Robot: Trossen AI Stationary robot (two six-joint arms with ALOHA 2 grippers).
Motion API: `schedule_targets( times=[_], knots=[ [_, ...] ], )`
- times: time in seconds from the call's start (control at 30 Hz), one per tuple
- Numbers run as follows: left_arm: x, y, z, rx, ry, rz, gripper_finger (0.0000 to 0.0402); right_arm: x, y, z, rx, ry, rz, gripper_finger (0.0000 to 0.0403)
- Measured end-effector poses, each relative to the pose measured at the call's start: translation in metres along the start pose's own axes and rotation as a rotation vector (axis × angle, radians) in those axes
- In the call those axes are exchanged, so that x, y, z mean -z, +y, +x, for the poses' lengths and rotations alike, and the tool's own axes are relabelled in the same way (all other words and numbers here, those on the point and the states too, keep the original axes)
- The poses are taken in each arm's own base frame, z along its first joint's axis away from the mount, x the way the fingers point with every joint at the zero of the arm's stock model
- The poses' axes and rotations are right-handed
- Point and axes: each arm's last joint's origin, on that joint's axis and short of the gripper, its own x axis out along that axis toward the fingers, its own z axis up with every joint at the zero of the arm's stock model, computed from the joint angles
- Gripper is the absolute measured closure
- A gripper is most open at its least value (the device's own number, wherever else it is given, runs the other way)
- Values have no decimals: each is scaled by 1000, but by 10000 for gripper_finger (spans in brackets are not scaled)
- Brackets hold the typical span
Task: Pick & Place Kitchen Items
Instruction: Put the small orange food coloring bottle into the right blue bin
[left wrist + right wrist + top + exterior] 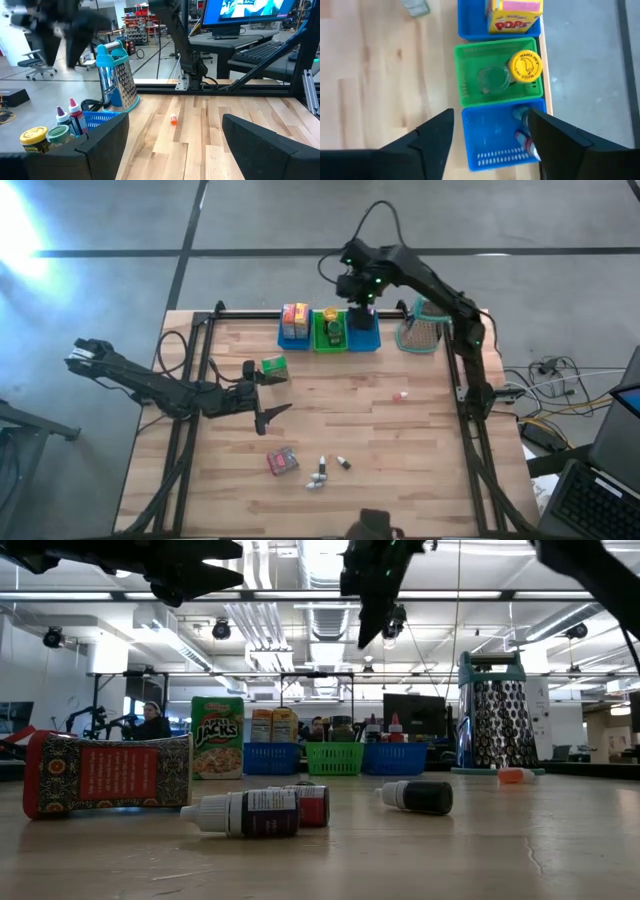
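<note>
My right gripper (490,117) hangs open and holds nothing, high above the right-hand blue bin (492,140) at the table's far edge, its fingers slanting down. That bin holds small bottles, one red-capped and one purple-capped. The green bin (470,70) holds a yellow-lidded jar (525,66) and a green-lidded one (494,79). The left blue bin (295,330) holds yellow-pink boxes. On the table lie a green cereal box (273,368), a red packet (283,462), small bottles (320,473) and a small orange item (400,394). My left gripper (275,418) waits open above the table's left middle.
A metal grater with a teal handle (422,330) stands right of the bins at the far edge. Black rails frame the table's left and right sides. Bare wood (380,430) lies between the bins and the loose items near the front.
</note>
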Motion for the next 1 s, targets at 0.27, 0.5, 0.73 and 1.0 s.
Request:
schedule_targets(
  times=[0.27,0.5,0.73,1.0],
  knots=[
    [0,0,0,0,0,-2,76,13,44,-62,19,-62,6,223],
    [0,0,0,0,4,-1,76,33,85,-78,64,-50,-16,279],
    [1,0,0,0,6,-23,76,64,125,-73,67,-97,-97,340],
    [1,0,0,0,6,-43,76,118,149,-58,48,-171,-139,392]
  ],
)
